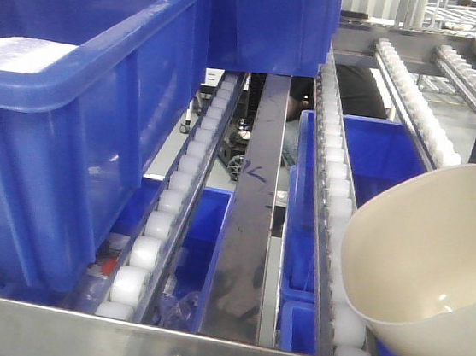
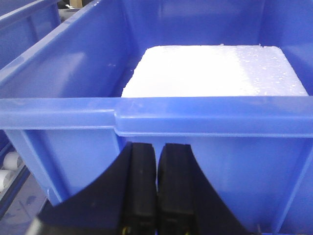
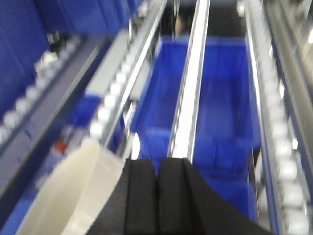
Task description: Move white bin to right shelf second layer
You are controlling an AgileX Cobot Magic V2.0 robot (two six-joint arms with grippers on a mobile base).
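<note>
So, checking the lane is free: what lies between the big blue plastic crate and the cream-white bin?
In the front view, between blue crate and white bin: two white-roller rails flanking a bare steel channel.

Both grippers are closed: the left gripper has its black fingers pressed together, and the right gripper likewise, pads touching.

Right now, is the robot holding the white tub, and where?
No. The right pincer is shut beside the white bin, pinching nothing, with the tub tipped. The left pincer is shut and holds nothing.
</note>
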